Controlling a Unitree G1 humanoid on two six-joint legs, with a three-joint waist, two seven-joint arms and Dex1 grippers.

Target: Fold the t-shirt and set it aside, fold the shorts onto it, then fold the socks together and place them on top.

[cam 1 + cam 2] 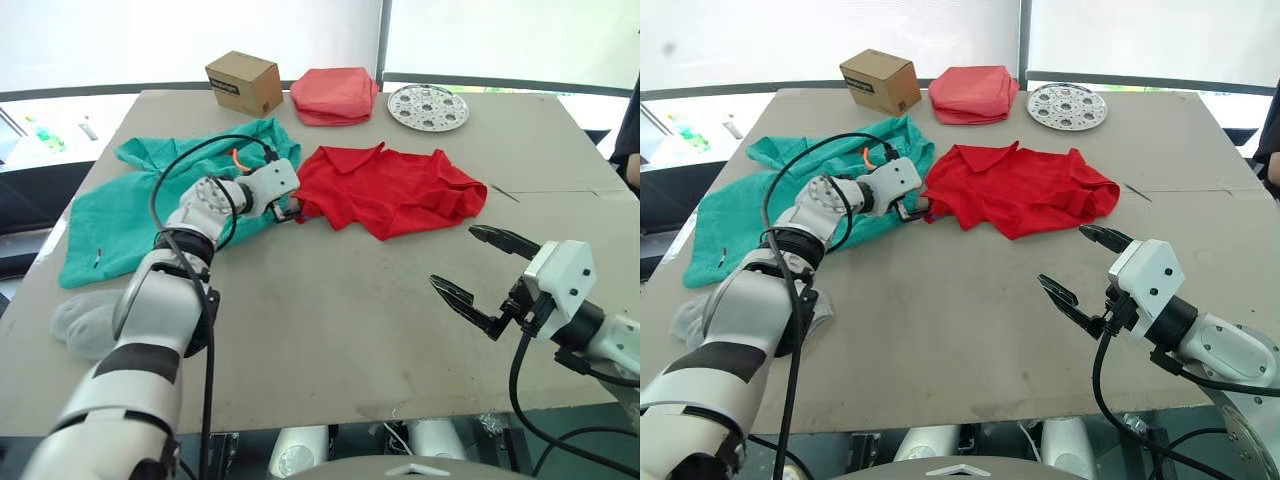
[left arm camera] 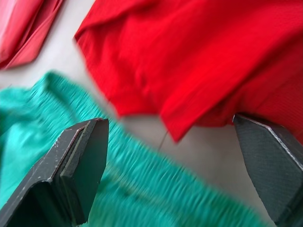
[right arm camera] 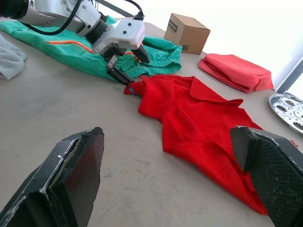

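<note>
I see the crumpled bright red cotton t-shirt point(image 1: 392, 188) lying long axis left-right on the bench point(image 1: 330, 330). Left gripper point(image 1: 287, 212) jaws wide at its left edge, gripping nothing; right gripper point(image 1: 482, 273) wide, empty.

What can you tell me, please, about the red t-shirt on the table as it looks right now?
The t-shirt is bright red, soft-looking cotton with short sleeves. It lies crumpled and unfolded, spread flat on the table near its middle. Its near-left edge borders the teal shorts, where the open left tool hovers at its corner. The right tool is open, apart from it.
</note>
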